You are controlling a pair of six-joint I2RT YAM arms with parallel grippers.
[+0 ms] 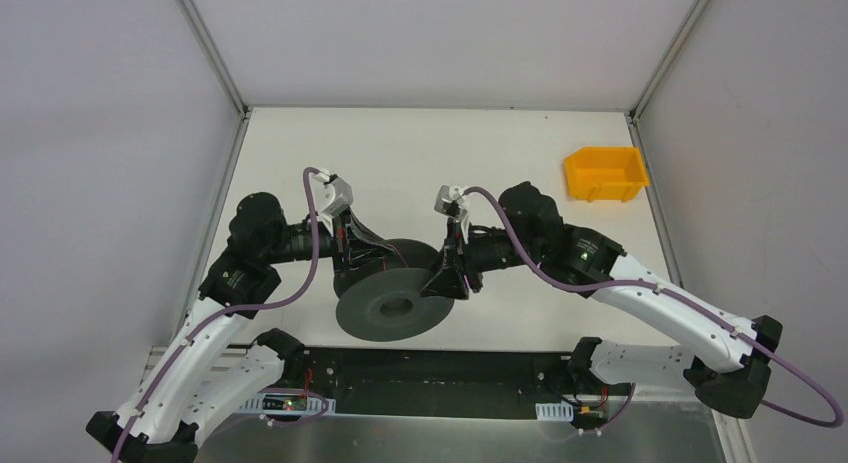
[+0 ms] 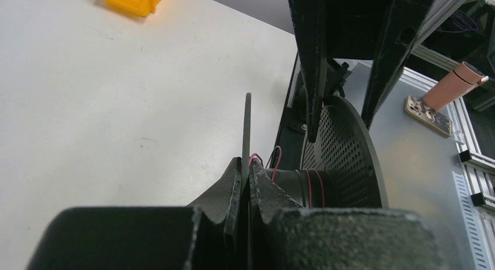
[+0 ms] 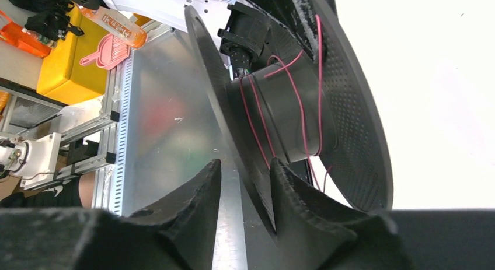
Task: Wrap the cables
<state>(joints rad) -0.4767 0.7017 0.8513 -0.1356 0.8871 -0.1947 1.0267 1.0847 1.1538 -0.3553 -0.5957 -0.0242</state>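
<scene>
Two robot arms meet over a white tabletop, seen from above and from both wrist cameras. At left, the left tool is closed tight on the black two-flanged plastic spool. Its wrist view shows both fingers pressed against the thin edge of one flange, with no gap on either side. The spool is between the two tools near the front edge of the tabletop. It is tipped so that the broad face of its near flange turns up toward the overhead camera. Whether it touches the surface cannot be told. The thin reddish wire lies in the channel between the flanges. A few loose, uneven turns run round the dark hub, one strand runs along the inner, perforated face of a flange, and a small loop stands up off the hub close to the left tool's fingertips. Where the wire's ends lie cannot be made out. To the right of the spool, the right tool stands partly open, its two fingers astride the rim of the other flange. In its wrist view the disc passes between them, close against one finger and with clear space before the other, so it has no firm hold on anything. At far right, an orange plastic bin sits by the right edge of the tabletop, well apart from the arms and the spool.
</scene>
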